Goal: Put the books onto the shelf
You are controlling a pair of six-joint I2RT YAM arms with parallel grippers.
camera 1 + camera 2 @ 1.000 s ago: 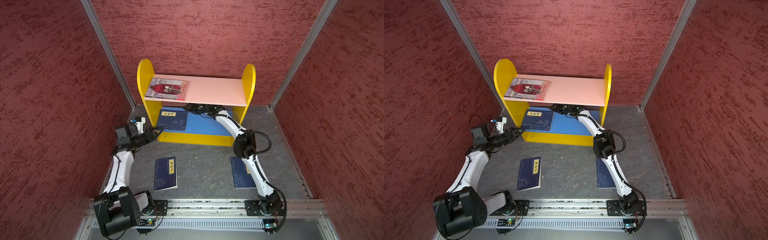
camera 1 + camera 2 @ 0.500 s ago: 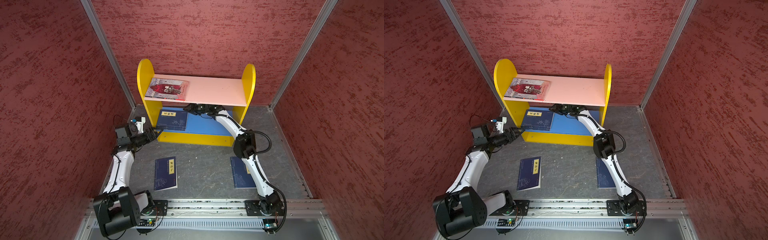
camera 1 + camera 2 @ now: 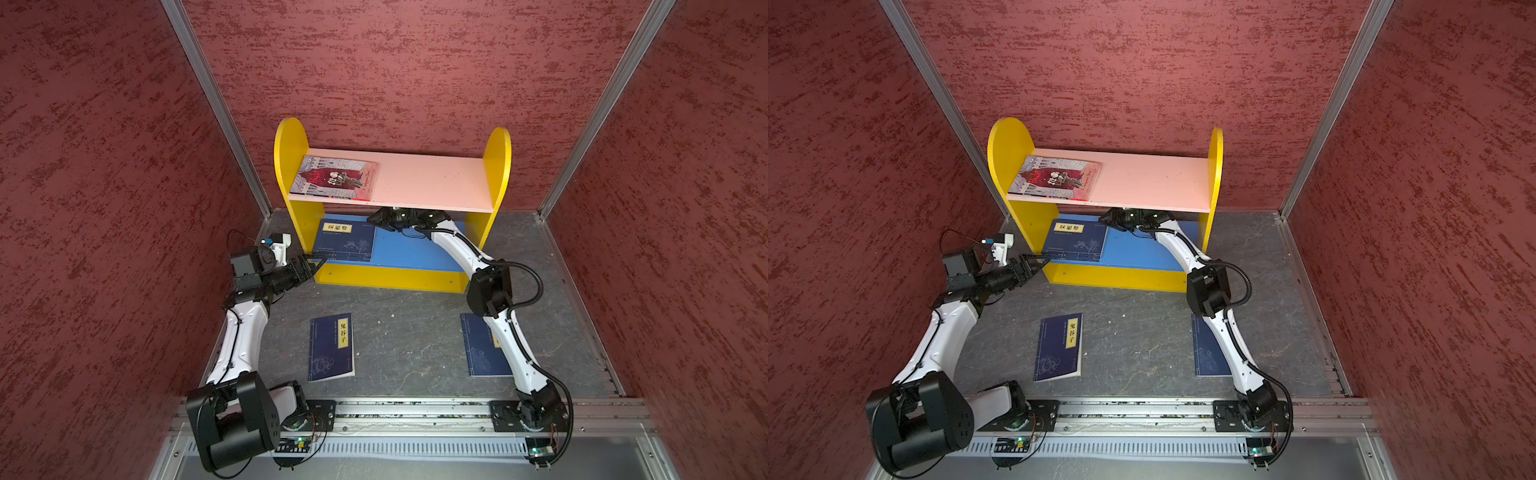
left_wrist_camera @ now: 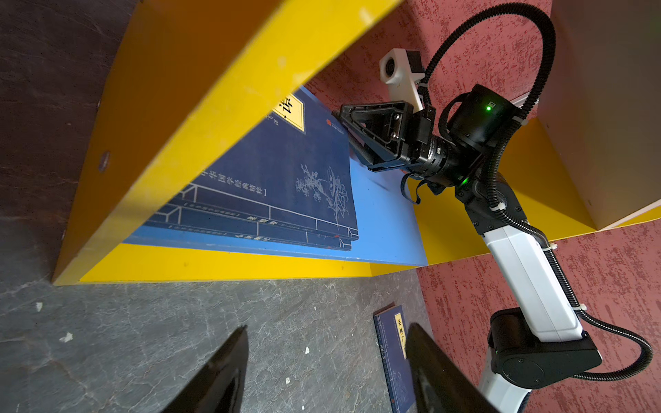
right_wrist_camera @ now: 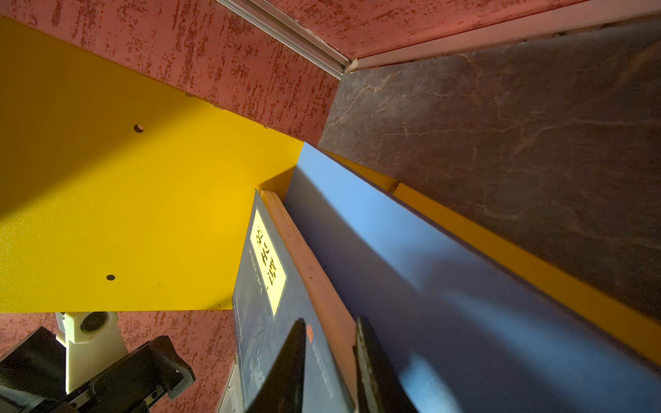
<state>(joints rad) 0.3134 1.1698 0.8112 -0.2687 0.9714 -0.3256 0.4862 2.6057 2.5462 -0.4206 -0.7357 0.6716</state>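
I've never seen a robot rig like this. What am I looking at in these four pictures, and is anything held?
Two robot arms with pincer grippers put books onto a yellow-sided shelf. Two pictures look down from overhead; two come from cameras on the wrists. A red-and-grey book lies on the pink upper board, a stack of navy books on the blue lower board, and two more navy books on the grey floor. The right gripper straddles the stack's edge; whether it pinches is unclear. The left gripper is open and empty.

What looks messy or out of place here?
The labelled navy book and a second navy book, partly under the right arm, lie on the floor, off the shelf. Nothing looks torn or spilled.
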